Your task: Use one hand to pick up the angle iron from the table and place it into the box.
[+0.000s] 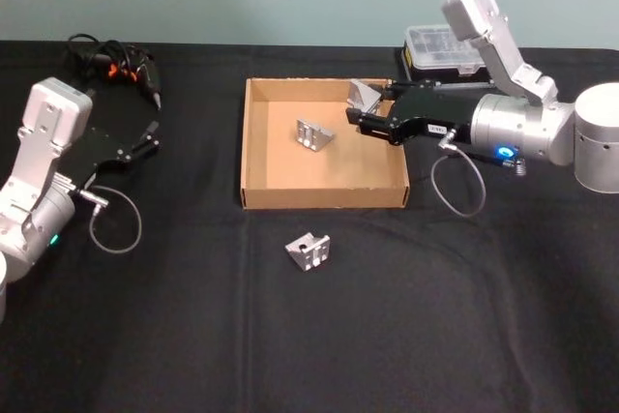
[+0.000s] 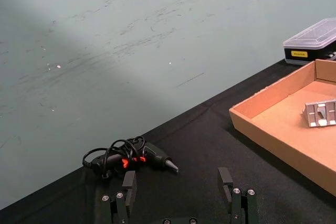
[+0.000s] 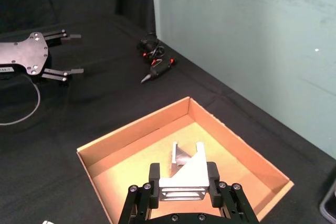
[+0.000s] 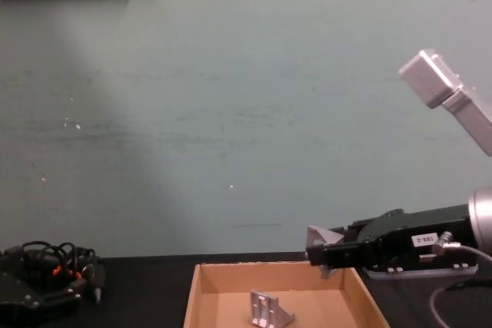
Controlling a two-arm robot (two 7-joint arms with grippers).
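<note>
My right gripper (image 1: 365,111) is shut on a silver angle iron (image 1: 366,96) and holds it above the far right part of the tan box (image 1: 324,197). The right wrist view has that angle iron (image 3: 185,181) clamped between the black fingers (image 3: 154,176), over the box floor. A second angle iron (image 1: 314,133) lies inside the box near its middle. A third angle iron (image 1: 309,250) rests on the black table (image 1: 464,316) just in front of the box. My left gripper (image 1: 150,137) stands open at the far left, parked and holding nothing.
A black glue gun with coiled cable (image 1: 121,63) lies at the back left. A clear-lidded plastic case (image 1: 443,50) stands behind the box's right corner, under my right arm. A grey cable loops from each wrist onto the table.
</note>
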